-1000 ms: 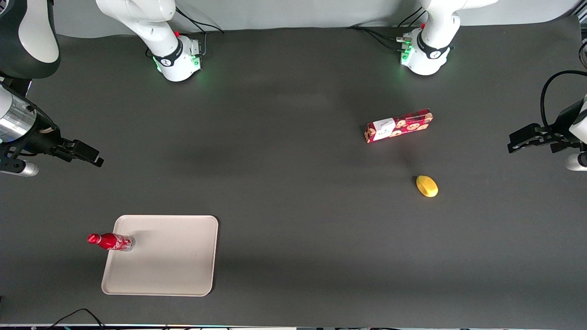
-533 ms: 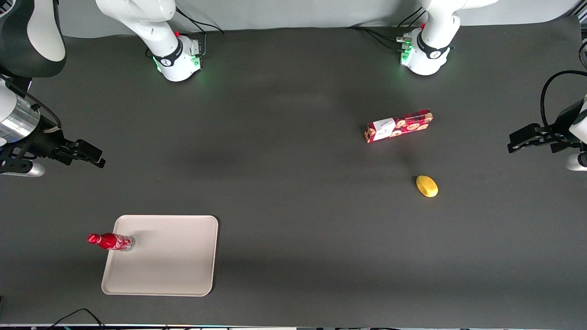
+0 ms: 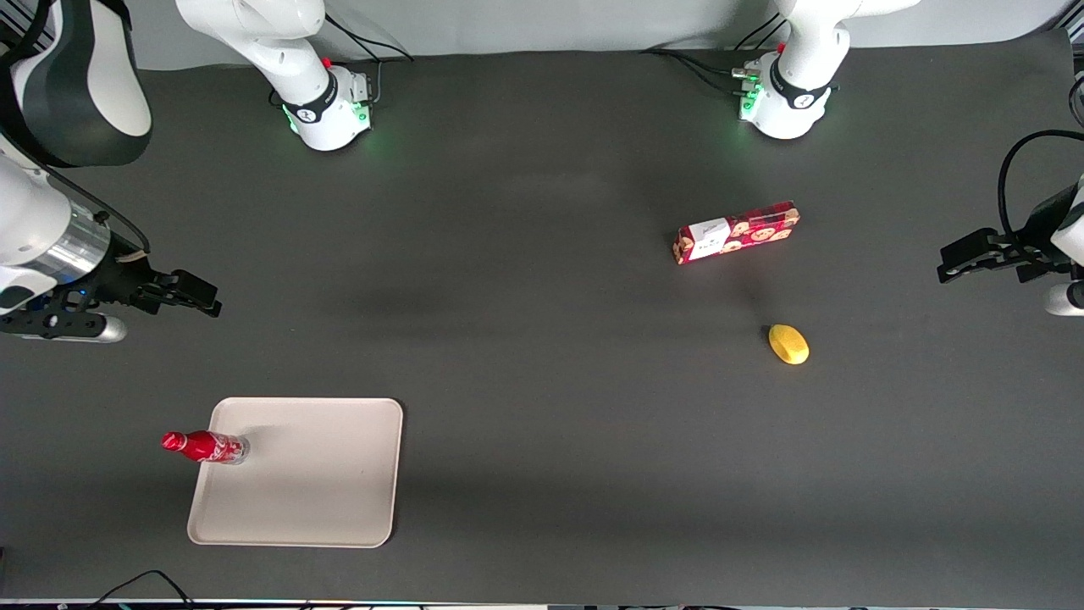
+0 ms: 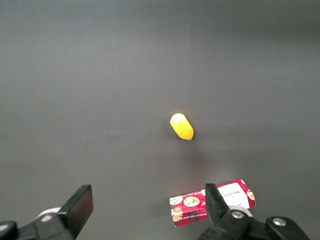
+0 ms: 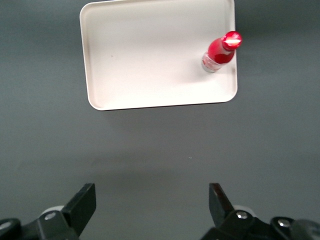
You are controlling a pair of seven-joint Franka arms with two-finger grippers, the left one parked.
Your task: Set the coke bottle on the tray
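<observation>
One coke bottle (image 3: 205,446) stood upright on the tray (image 3: 313,483); the end effector (image 5: 152,202), spread and empty, hung at the tray's twelve o'clock. Placement looked done; only retreat remained.

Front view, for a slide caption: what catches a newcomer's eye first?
The coke bottle stands upright on the tray, near one edge. The gripper hangs apart from both, farther from the camera, jaws open and empty. A red cookie box and yellow fruit lie toward the parked arm's end.

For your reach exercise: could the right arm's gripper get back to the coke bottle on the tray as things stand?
Probably yes: the open gripper hangs above bare table, and nothing stands between it and the upright coke bottle on the tray.
</observation>
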